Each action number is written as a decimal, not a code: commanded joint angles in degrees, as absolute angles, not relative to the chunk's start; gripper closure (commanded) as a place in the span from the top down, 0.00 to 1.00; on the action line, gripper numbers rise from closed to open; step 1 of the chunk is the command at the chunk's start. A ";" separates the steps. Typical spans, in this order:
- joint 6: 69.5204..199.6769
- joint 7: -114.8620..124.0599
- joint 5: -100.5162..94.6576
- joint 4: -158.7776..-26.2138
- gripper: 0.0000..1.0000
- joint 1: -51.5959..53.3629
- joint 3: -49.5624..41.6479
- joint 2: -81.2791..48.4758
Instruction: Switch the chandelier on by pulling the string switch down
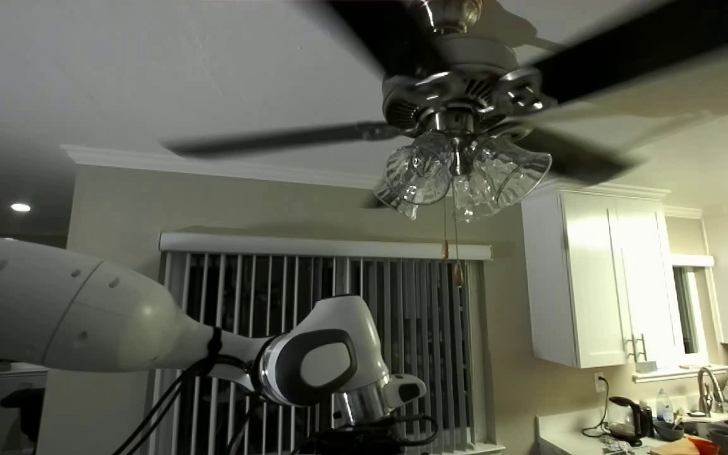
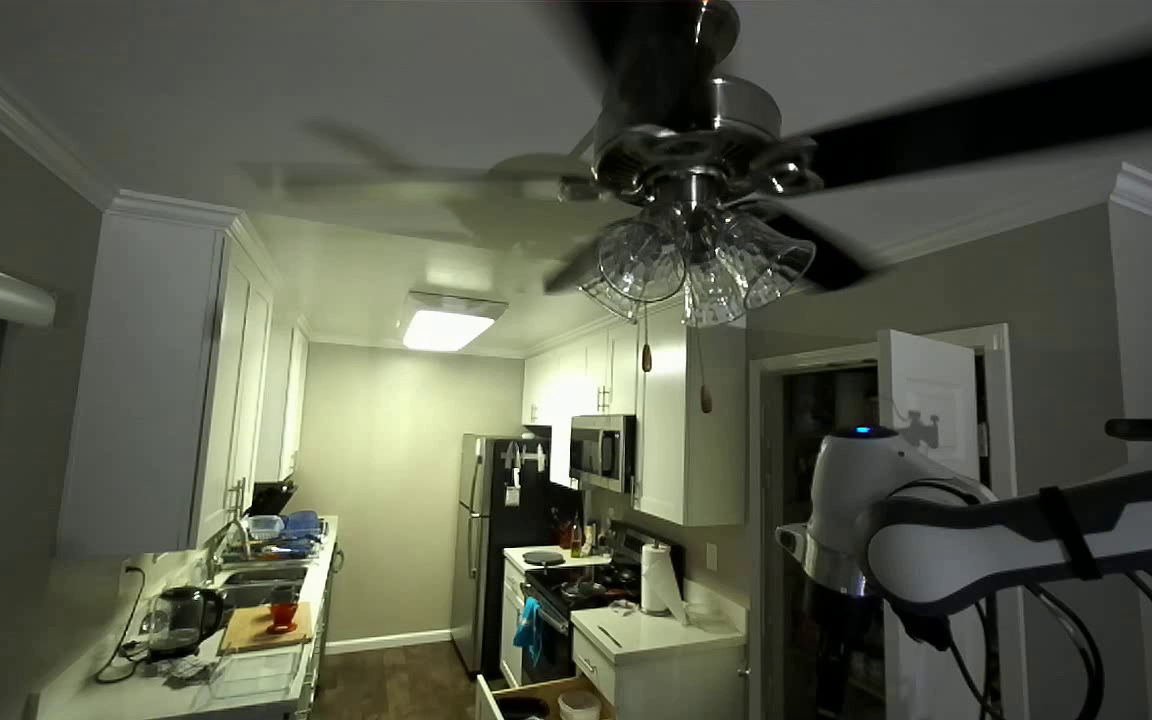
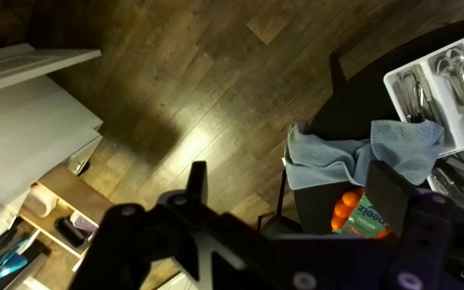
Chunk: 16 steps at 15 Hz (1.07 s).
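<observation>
The chandelier is a ceiling fan light with clear glass shades (image 1: 465, 174) (image 2: 701, 265), unlit. Its dark blades look blurred. Two thin strings hang from it in both exterior views. The shorter string ends in a wooden pull (image 1: 445, 249) (image 2: 647, 357); the longer ends in another wooden pull (image 1: 457, 274) (image 2: 706, 399). Both hang free. My gripper (image 3: 289, 171) points down, open and empty, its fingers wide apart in the wrist view. In an exterior view the gripper (image 2: 833, 660) is dark, below the pulls' height and off to one side. The strings are out of the wrist view.
Fan blades (image 1: 288, 138) (image 2: 1016, 115) spread above the arm. A white cabinet (image 1: 604, 278) and vertical blinds (image 1: 275, 284) stand behind. A white door (image 2: 936, 400) is behind the arm. Below are a dark table with a blue towel (image 3: 328, 161), a cutlery tray (image 3: 429, 76) and bagged oranges (image 3: 342, 209).
</observation>
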State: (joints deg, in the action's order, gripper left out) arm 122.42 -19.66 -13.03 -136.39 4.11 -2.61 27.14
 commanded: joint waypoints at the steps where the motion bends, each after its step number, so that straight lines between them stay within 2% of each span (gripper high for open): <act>1: 128.69 -20.62 -15.39 -135.10 1.00 3.90 -1.41 25.37; 10: 127.04 -19.74 -14.26 -135.42 1.00 3.86 -1.15 26.17; 16: 150.00 -13.43 -15.55 -138.01 1.00 2.66 -0.32 22.19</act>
